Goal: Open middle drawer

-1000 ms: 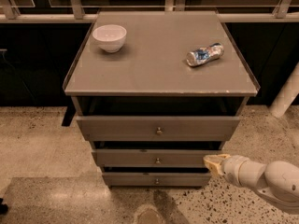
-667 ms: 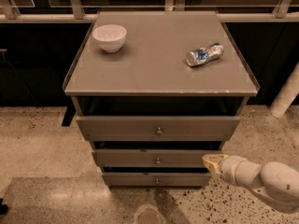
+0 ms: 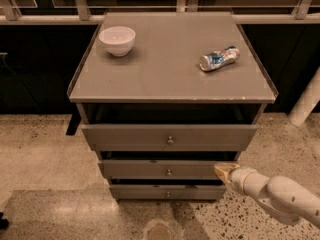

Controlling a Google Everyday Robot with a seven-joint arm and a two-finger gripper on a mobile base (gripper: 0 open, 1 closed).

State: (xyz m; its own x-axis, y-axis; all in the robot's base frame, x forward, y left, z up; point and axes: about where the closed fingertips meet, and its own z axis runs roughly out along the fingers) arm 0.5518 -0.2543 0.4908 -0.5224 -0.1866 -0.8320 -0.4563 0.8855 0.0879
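The grey cabinet point(image 3: 172, 79) has three flat-fronted drawers stacked below its top. The middle drawer point(image 3: 150, 169) is the mid-sized front, with a small round metal knob point(image 3: 169, 172) at its centre. The top drawer point(image 3: 130, 136) above it is the widest and the bottom drawer point(image 3: 145, 191) is the narrowest. My gripper point(image 3: 224, 171) comes in from the lower right on a white arm. Its yellowish tip sits at the right end of the middle drawer's front, well right of the knob.
A white bowl point(image 3: 117, 40) stands on the cabinet top at the back left. A crushed can point(image 3: 218, 58) lies on its side at the right. A white post point(image 3: 306, 103) stands right of the cabinet. Speckled floor point(image 3: 45, 154) surrounds the cabinet.
My gripper has shifted slightly left along the middle drawer's right end. The drawers, bowl and can have not moved.
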